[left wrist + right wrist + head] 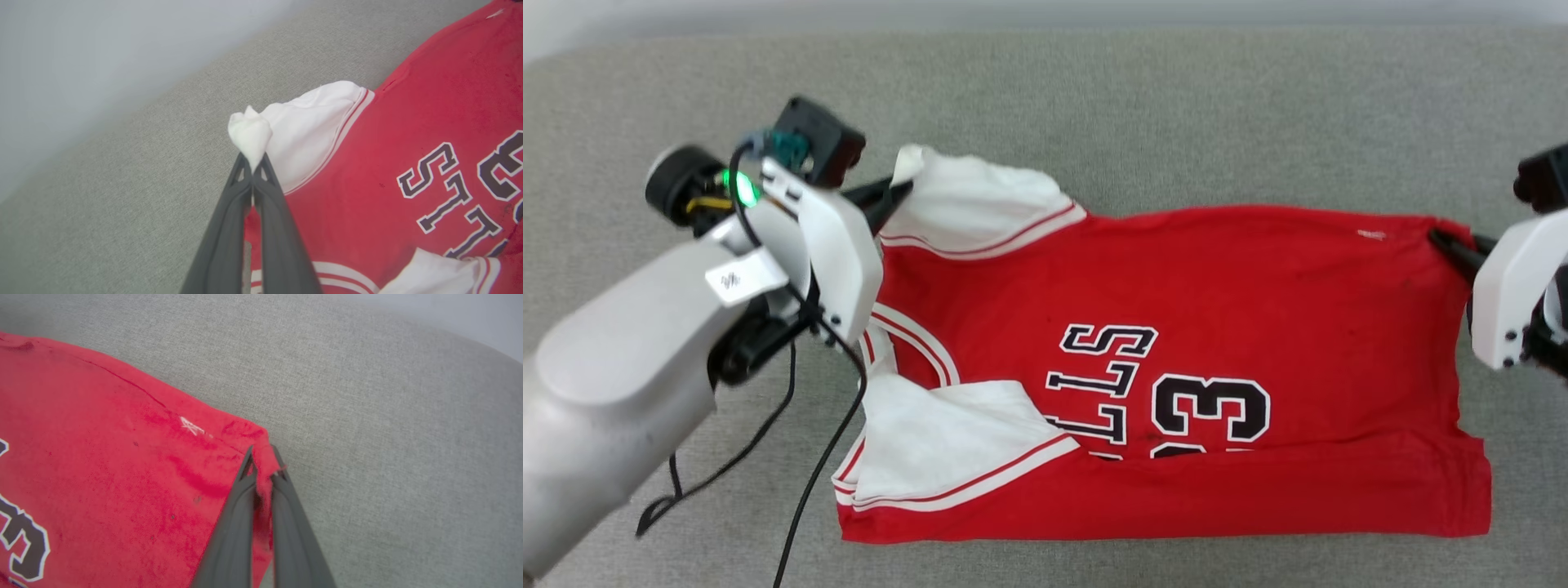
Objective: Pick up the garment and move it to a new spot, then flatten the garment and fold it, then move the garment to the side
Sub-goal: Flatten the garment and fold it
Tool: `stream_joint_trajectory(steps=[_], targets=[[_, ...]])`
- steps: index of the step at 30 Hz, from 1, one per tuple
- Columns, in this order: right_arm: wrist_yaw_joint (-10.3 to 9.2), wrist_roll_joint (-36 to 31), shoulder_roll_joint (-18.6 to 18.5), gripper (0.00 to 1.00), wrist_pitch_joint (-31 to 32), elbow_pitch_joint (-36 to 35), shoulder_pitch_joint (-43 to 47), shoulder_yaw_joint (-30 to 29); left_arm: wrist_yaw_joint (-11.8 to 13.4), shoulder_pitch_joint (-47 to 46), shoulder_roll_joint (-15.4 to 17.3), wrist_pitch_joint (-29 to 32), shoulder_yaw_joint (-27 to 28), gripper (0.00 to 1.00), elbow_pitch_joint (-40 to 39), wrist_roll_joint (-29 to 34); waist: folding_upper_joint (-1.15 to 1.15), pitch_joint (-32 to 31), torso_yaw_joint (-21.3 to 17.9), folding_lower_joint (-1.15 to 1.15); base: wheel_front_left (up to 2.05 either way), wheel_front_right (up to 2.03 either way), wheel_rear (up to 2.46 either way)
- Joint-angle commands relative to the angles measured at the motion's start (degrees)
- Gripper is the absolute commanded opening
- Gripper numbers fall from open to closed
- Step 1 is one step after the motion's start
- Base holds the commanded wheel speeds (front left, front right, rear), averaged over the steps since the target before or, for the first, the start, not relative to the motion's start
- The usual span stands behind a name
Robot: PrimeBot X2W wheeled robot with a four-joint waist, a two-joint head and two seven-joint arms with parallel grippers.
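The garment (1217,278), a red jersey with white sleeves and black-and-white lettering, lies spread sideways on the grey fabric surface, its near edge folded over. My left gripper (900,193) is shut on the far white sleeve's tip; in the left wrist view the fingertips (244,171) pinch a bunched white corner of the garment (408,134). At the far right, my right gripper (1439,238) is shut on the red hem corner. The right wrist view has red cloth of the garment (102,465) caught between the dark fingers (237,514) of that gripper (263,457).
The grey fabric surface (1143,106) extends around the jersey on all sides, with a pale wall strip at the far edge. A black cable (809,482) hangs from my left arm over the surface near the jersey's left side.
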Motion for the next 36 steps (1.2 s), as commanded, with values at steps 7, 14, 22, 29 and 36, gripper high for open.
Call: stream_joint_trajectory(steps=[7, 14, 22, 29, 36], targets=[[-0.07, 1.5, -0.9, 0.0, -3.1, -2.6, 8.2, -0.4, 3.8, 9.3, 3.8, -2.3, -1.0, 0.0, -6.3, -2.6, 0.0, -6.0, 0.7, 0.0, 0.0, 0.0, 0.0], [-0.07, 2.6, -1.4, 0.0, -4.7, -5.8, 16.5, -1.3, 7.2, 18.4, 7.1, -4.2, -2.5, 0.0, -11.6, -4.8, 0.0, -9.8, 0.6, 0.0, 0.0, 0.0, 0.0], [-0.07, 3.8, -2.4, 0.0, -5.3, -9.3, 25.2, -4.2, 10.1, 26.2, 9.6, -6.3, -3.5, 0.0, -15.7, -7.3, 0.0, -12.2, 0.7, 0.0, 0.0, 0.0, 0.0], [-0.07, 4.4, -1.0, 0.0, -4.4, -9.8, 30.1, -5.9, 10.4, 31.0, 8.7, -7.3, -4.3, 0.0, -14.2, -9.1, 0.0, -11.8, 0.6, 0.0, 0.0, 0.0, 0.0], [-0.07, 4.9, 0.3, 0.0, -6.6, -9.3, 33.4, -7.7, 9.6, 33.2, 7.4, -9.4, -4.1, 0.0, -10.8, -10.2, 0.0, -11.4, 0.9, 0.0, 0.0, 0.0, 0.0]])
